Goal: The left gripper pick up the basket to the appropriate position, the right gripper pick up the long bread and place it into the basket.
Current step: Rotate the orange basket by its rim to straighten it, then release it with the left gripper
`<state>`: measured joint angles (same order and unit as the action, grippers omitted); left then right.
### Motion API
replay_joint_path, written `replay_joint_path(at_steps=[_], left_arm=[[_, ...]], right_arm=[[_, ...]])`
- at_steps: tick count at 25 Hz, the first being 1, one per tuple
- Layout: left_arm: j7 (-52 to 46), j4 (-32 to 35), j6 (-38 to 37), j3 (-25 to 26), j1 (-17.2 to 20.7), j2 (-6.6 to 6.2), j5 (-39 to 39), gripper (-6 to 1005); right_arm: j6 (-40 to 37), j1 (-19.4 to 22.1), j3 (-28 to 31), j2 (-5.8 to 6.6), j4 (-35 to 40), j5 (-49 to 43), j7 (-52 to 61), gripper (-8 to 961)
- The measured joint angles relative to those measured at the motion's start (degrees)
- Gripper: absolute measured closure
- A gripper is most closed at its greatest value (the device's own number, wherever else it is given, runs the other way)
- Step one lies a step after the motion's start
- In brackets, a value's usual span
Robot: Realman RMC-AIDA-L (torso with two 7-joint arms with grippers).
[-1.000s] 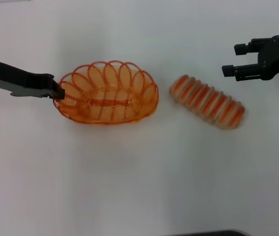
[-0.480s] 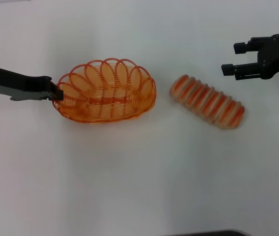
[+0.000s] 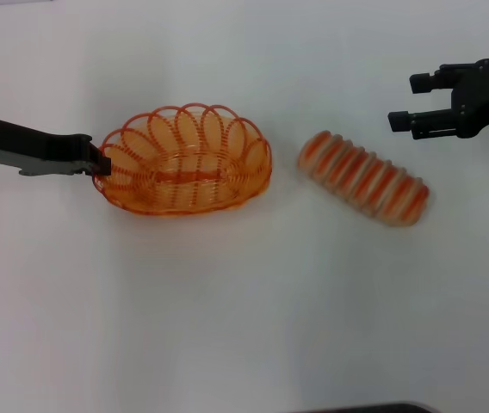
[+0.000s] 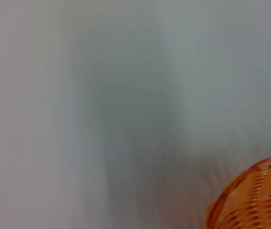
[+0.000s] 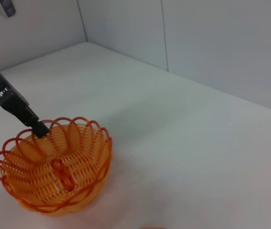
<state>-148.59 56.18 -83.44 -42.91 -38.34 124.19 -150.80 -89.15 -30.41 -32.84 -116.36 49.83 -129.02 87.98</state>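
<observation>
The orange wire basket (image 3: 182, 160) sits on the white table left of centre. My left gripper (image 3: 100, 162) is shut on the basket's left rim. The basket also shows in the left wrist view (image 4: 252, 200) and in the right wrist view (image 5: 54, 167), where the left gripper (image 5: 39, 128) grips its far rim. The long bread (image 3: 363, 178), tan with orange-red stripes, lies on the table to the right of the basket. My right gripper (image 3: 404, 101) is open and empty, a little behind and to the right of the bread.
The white table (image 3: 244, 310) spreads around both things. A pale wall (image 5: 197, 43) rises at the table's far side in the right wrist view. A dark edge (image 3: 365, 408) shows at the table's front.
The basket and my left gripper have shifted slightly left and back. The right gripper and the bread have stayed in place.
</observation>
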Motion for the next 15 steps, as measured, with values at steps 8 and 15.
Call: replay_joint_path(at_steps=[8,15], left_arm=[[-1.1,0.5,0.8,-1.5,0.3,-0.01,0.0,892],[-1.6,1.9,0.8,-3.4,0.6,0.00,0.0,814]], right_arm=[[0.1,-0.2,0.0,0.00,0.0,0.0,-0.1,146],[0.2,-0.4,0.1,0.00,0.0,0.0,-0.1,145]])
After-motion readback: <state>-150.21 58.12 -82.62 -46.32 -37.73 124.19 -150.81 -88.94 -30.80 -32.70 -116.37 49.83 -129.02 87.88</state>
